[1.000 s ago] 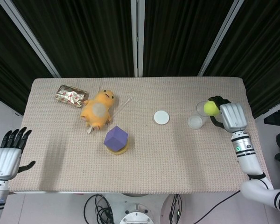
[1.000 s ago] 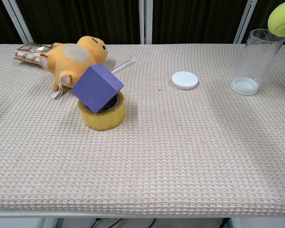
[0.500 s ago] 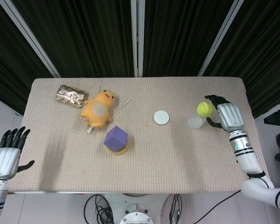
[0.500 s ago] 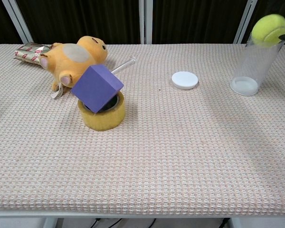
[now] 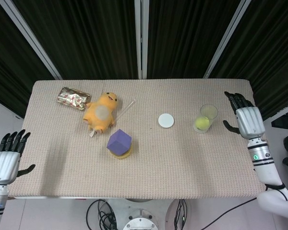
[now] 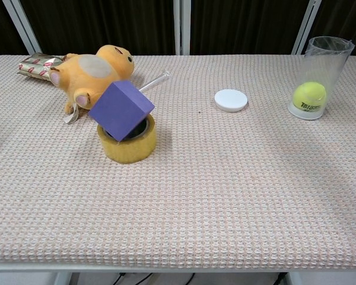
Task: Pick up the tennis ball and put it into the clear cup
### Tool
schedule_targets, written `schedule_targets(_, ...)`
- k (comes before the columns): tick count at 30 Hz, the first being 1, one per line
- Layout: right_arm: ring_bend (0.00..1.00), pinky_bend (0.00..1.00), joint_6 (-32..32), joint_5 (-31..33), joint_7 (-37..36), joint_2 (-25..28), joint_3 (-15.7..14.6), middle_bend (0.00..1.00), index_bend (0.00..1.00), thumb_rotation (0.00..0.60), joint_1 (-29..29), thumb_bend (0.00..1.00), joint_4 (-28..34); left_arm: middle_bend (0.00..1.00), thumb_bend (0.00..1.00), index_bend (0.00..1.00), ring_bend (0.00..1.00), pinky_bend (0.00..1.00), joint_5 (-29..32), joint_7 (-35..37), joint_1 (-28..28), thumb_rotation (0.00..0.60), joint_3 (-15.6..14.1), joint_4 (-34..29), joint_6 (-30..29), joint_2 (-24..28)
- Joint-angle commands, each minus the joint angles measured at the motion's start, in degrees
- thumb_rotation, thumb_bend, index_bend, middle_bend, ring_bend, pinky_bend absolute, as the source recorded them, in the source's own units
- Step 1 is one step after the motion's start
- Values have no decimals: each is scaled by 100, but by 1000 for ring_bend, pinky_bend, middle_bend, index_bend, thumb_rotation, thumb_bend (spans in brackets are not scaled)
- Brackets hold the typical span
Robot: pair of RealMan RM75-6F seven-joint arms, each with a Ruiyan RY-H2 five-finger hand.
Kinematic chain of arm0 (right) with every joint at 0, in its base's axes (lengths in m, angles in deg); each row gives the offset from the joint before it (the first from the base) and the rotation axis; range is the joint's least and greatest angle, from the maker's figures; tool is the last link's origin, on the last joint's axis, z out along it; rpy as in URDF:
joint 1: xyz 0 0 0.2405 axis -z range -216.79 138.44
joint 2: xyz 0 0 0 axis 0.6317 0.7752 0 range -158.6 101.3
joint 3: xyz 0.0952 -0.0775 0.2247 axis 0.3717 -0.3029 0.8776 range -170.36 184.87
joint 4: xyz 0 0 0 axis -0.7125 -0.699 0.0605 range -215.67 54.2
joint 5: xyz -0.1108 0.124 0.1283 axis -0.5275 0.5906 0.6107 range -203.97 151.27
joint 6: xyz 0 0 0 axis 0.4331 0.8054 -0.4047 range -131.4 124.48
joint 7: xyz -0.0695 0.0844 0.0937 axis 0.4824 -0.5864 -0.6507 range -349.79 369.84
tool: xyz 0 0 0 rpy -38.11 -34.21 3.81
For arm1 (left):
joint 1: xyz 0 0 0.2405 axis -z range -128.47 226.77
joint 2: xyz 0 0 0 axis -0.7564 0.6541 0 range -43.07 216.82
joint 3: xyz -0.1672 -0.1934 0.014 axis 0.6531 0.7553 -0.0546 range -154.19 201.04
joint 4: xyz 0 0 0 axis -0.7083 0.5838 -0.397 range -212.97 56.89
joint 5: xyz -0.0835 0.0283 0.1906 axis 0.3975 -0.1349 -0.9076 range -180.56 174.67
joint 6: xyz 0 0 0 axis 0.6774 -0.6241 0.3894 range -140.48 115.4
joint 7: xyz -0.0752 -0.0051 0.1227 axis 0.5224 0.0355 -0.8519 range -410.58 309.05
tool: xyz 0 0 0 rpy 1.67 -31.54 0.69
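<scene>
Dropped in since half a second ago: tennis ball (image 6: 309,96) no longer up at the rim, now sitting at the bottom of the clear cup (image 6: 320,76), right side of the frame in both views. Cup standing upright, nothing else in it, printed lettering on the ball visible through the wall in the chest view. Right hand (image 5: 246,119) pulled back toward the right edge of the head view, now apart from the cup, fingers spread and holding nothing. Left hand (image 5: 6,157) parked at lower left, off the table edge, fingers spread too, also holding nothing.

Other container-ish thing: yellow tape roll (image 6: 129,141) left of centre, with a purple cube (image 6: 121,110) wedged into its opening, tilted on a corner.

Rest of the spread: orange plush toy (image 5: 101,112) in the upper left, shiny foil packet (image 5: 73,98) just to its left, thin clear stick (image 5: 127,107) angled off its right side, white round lid (image 5: 166,120) flat between the plush and the cup. All on a table (image 5: 182,163) covered in a beige woven cloth. Dark curtains with pale metal struts behind, cables under the near edge.
</scene>
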Motion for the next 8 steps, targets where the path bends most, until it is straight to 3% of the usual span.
schedule_targets(1, 0, 23, 493, -174, 774, 435, -544, 10, 0, 600, 706, 189, 305, 0, 91, 28, 0, 0, -1, -37, 3, 600, -2, -26, 6, 4)
schedule_targets(4, 0, 0, 509, -50, 805, 696, -855, 0, 0, 600, 1095, 224, 468, 0, 91, 28, 0, 0, 5, -81, 17, 600, 6, -45, 19, -1)
schedule_targets(8, 0, 0, 886, -130, 417, 549, -1057, 0, 0, 600, 1559, 231, 24, 0, 91, 28, 0, 0, -1, -151, 46, 600, 51, 52, -11, -57)
